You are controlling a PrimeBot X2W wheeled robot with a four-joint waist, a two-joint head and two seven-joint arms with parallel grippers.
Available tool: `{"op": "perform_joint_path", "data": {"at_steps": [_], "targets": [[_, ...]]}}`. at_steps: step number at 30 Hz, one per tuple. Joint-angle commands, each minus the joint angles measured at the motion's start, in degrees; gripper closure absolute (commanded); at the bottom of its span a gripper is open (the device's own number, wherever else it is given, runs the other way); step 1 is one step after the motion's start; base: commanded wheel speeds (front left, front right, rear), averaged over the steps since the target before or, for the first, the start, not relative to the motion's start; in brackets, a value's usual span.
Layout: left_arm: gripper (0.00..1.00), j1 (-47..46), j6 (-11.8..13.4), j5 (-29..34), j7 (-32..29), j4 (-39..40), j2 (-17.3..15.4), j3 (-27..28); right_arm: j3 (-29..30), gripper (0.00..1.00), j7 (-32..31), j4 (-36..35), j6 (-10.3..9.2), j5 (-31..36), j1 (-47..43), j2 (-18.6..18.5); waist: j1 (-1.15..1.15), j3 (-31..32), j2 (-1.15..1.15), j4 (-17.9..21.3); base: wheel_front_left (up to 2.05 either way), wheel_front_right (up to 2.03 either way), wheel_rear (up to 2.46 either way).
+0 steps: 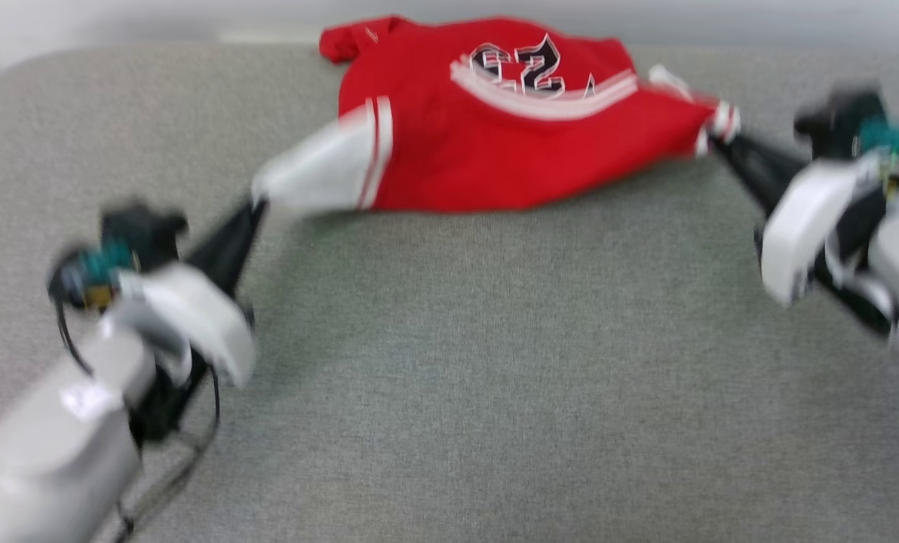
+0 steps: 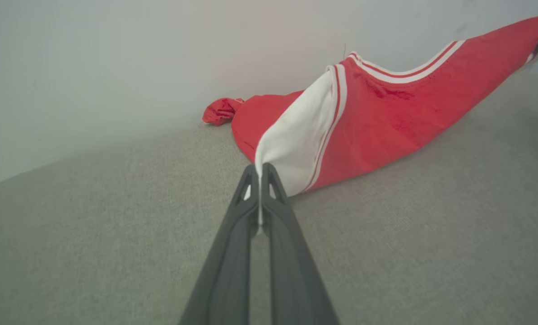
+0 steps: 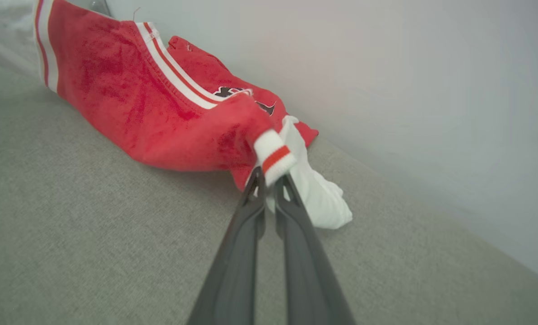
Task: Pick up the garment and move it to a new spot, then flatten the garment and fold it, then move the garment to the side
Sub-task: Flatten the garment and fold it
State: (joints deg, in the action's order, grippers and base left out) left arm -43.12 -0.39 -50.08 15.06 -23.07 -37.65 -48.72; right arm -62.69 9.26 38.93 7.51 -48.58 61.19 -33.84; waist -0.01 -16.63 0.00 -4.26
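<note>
The garment, a red jersey with white sleeves and a black "23", hangs stretched between my two grippers near the far edge of the grey table. My left gripper is shut on the end of a white sleeve; in the left wrist view its tips pinch the white cloth. My right gripper is shut on the striped trim at the garment's other end, seen in the right wrist view as a white-and-red cuff between the tips. The garment's far part rests crumpled on the table.
The grey fabric-covered table spreads wide in front of the garment. A pale wall stands just behind the table's far edge, close to the garment.
</note>
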Motion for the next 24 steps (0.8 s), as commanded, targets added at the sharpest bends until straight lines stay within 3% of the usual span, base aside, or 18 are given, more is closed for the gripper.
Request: {"op": "perform_joint_path", "data": {"at_steps": [1, 11, 18, 19, 24], "targets": [[1.00, 3.9, 0.8, -0.8, 0.1, 1.4, -0.8, 0.4, -0.1, 1.00, 0.6, -1.0, -0.04, -0.4, -3.8, -1.0, 0.01, 2.9, 0.00, 0.1, 0.00, 0.00, 0.00], [1.00, 25.7, 5.4, -1.9, 0.1, 7.0, -2.2, 2.8, 5.8, 1.00, 3.4, -5.9, -0.04, -0.9, -27.9, -5.4, 0.01, 8.8, 0.00, -0.3, 0.00, 0.00, 0.00], [1.00, 34.0, 6.6, -3.3, 0.1, 8.0, -2.0, 3.5, 14.0, 1.00, 3.9, -9.5, -0.04, 1.1, -44.7, -5.1, 0.01, 11.9, 0.00, -0.1, 0.00, 0.00, 0.00], [1.00, 36.7, 7.2, -3.3, 0.1, 8.1, -2.5, 3.8, 18.0, 1.00, 3.4, -11.5, -0.04, 2.6, -51.3, -4.6, 0.01, 12.6, 0.00, 0.0, 0.00, 0.00, 0.00], [1.00, 39.9, 8.1, -3.4, 0.1, 8.6, -3.0, 4.8, 24.2, 1.00, 1.3, -15.6, -0.04, 4.7, -59.4, -4.0, 0.01, 13.3, 0.00, 0.0, 0.00, 0.00, 0.00]]}}
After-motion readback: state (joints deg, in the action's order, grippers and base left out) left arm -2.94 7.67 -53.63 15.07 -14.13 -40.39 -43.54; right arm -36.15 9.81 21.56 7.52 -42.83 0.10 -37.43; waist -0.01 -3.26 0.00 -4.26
